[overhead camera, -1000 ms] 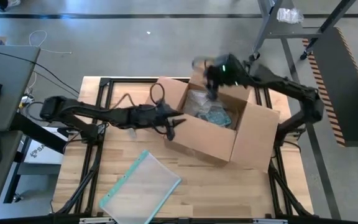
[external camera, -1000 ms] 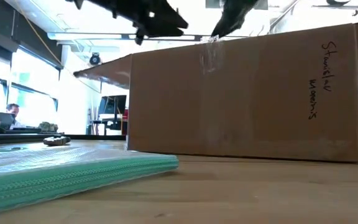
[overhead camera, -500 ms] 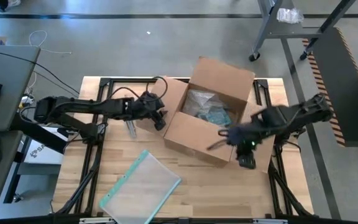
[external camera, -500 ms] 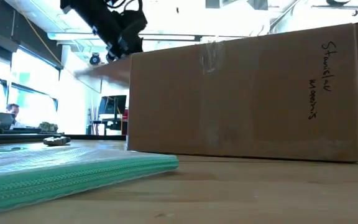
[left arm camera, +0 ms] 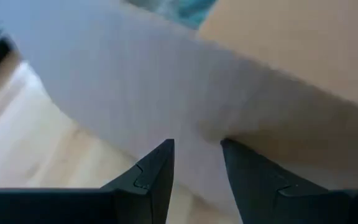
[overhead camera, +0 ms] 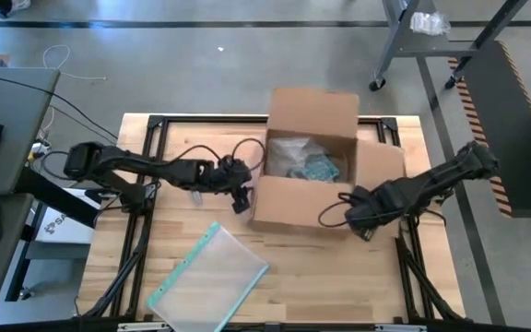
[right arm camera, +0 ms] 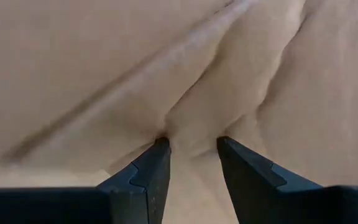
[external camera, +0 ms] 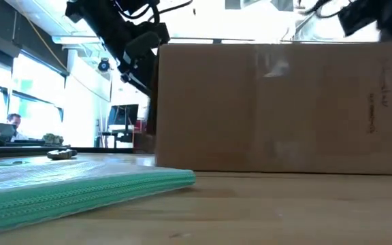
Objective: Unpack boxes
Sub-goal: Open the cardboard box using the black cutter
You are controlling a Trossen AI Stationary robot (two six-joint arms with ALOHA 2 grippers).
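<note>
One plain brown corrugated cardboard box [overhead camera: 307, 175] sits mid-table, flaps open, crinkled clear wrap and something teal inside. Flat clear plastic pouch [overhead camera: 208, 278] with teal edge lies near the front. Left gripper [left arm camera: 196, 144] at the box's left corner, fingers partly apart, tips against the cardboard. Right gripper [right arm camera: 191, 142] at the box's right side, fingers partly apart, pressed on creased cardboard; grip not discernible.
</note>
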